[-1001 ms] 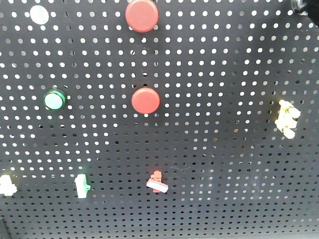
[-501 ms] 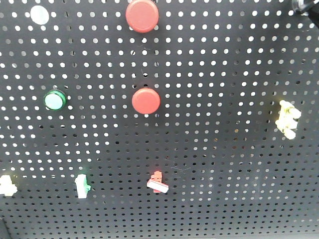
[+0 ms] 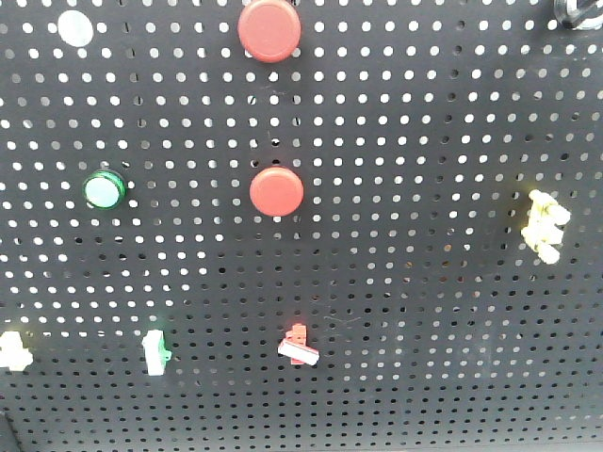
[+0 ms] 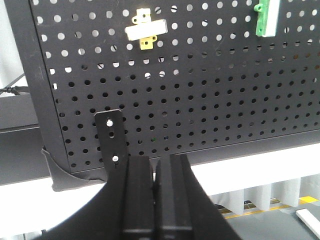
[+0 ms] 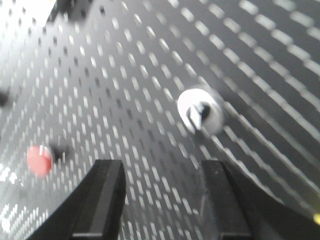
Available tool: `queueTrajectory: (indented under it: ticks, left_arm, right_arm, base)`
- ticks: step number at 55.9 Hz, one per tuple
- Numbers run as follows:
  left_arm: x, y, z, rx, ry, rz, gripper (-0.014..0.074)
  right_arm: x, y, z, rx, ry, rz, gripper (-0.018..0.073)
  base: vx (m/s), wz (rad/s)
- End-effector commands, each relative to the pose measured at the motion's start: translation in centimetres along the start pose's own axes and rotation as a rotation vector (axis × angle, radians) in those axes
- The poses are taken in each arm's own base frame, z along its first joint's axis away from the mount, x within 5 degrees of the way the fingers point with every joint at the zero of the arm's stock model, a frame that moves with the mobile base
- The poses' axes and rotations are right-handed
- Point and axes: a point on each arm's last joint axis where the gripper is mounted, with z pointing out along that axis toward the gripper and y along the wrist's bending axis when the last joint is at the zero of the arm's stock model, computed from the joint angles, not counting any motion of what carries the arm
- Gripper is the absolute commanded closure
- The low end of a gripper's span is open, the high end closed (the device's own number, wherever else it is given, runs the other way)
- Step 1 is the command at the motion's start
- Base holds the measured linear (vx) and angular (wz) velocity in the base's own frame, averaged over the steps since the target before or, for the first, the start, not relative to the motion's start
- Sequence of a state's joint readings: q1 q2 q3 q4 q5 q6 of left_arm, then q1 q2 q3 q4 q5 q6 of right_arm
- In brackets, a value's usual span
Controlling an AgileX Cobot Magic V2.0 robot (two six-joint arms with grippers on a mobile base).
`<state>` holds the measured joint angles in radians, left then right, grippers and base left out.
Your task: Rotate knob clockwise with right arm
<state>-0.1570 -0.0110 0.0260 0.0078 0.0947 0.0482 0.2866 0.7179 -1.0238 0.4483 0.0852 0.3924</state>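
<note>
Now right gripper [image 5: 160,200] fingers apart, nothing held, below white knob [image 5: 201,111] on pegboard [image 5: 125,75]; not touching. Wrist view blurred: arm likely moving. Front view: dark arm part [image 3: 570,13] top right edged further out of sight than half second ago; approach underway, no turning yet. Knob bar seems near-upright, slightly tilted; blur hinders certainty. Left gripper [image 4: 155,172] pressed together, idle.

Left gripper [image 4: 155,172]: I log matte black, smooth, flat-sided fingers widening toward the base. Right gripper [image 5: 160,200]: black, blocky fingers [image 5: 105,200], lighter inner faces, possibly motion blur.
</note>
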Motion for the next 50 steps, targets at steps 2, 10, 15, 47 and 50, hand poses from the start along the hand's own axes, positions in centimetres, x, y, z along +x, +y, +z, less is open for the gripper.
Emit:
queueTrajectory:
  ticks: [2, 10, 15, 47, 50]
  left_arm:
    - [-0.2, 0.0, -0.1, 0.003, -0.083, -0.011, 0.0594]
    - [-0.2, 0.0, -0.1, 0.003, -0.083, -0.011, 0.0594]
    - [-0.2, 0.0, -0.1, 0.003, -0.083, -0.011, 0.0594]
    - [-0.2, 0.0, -0.1, 0.003, -0.083, -0.011, 0.0594]
    - [-0.2, 0.0, -0.1, 0.003, -0.083, -0.011, 0.0594]
  right_arm:
    - [-0.7, 0.6, -1.5, -0.042, -0.068, -0.024, 0.0167]
    - [-0.2, 0.2, -2.5, -0.039, -0.061, -0.024, 0.0167]
    - [-0.2, 0.2, -2.6, -0.041, -0.063, -0.024, 0.0167]
    - [3.7, -6.9, -9.3, 0.29, -0.174, -0.878, 0.0531]
    - [5.1, -8.5, -10.5, 0.339, -0.16, -0.941, 0.0575]
  base:
    - [0.0, 0.0]
    - [0.0, 0.0]
    - [0.0, 0.0]
    - [0.0, 0.0]
    - [0.0, 0.0]
